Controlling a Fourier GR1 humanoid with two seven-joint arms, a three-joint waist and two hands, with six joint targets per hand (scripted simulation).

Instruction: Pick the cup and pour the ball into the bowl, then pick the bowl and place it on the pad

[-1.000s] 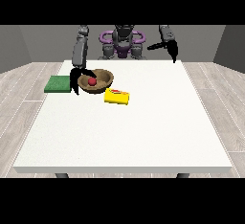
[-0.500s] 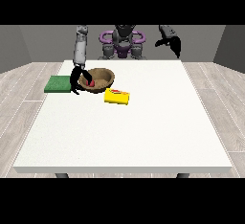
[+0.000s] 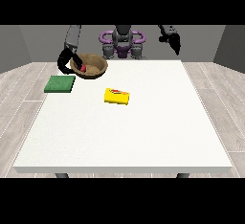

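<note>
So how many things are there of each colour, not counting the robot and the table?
Brown: 1, the bowl
Red: 1, the ball in the bowl
Green: 1, the pad
Yellow: 1, the cup with a red mark on top
Total: 4

You see the hand at the view's left (image 3: pixel 65 61) gripping the brown bowl (image 3: pixel 94 67), red ball (image 3: pixel 83 68) inside, raised above the white bench (image 3: pixel 124 127) near the green pad (image 3: pixel 60 84) and yellow cup (image 3: pixel 117 96).
</note>
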